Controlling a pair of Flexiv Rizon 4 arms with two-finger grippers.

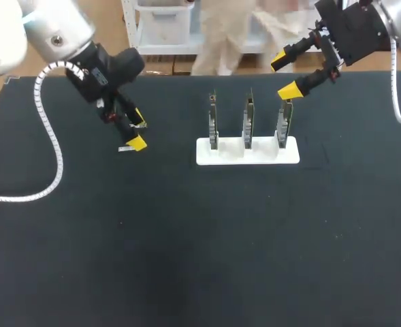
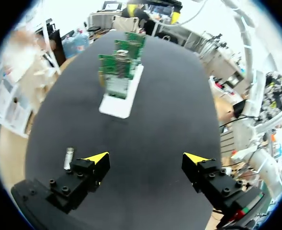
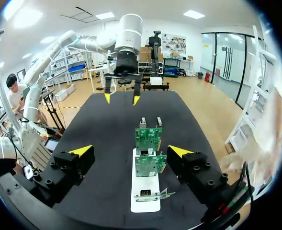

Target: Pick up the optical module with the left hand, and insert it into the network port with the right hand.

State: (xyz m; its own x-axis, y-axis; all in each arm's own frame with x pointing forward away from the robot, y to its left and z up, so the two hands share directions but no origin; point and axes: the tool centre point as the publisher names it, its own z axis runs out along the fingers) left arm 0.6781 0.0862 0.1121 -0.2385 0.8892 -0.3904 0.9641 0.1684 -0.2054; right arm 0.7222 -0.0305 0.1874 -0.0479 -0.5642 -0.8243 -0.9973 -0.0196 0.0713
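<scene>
**A:** What could go wrong here?

**B:** The left gripper (image 2: 145,163) hangs open and empty. The module (image 2: 69,158) lies on the table (image 1: 186,238) just outside one finger, not between the two. Closing now would likely miss it or knock it away.

**A:** Anything in the way?

**B:** The right gripper (image 1: 286,76), also open and empty, hovers close above the end board (image 1: 284,126) on the white stand (image 1: 248,157). It could bump that board.
</scene>
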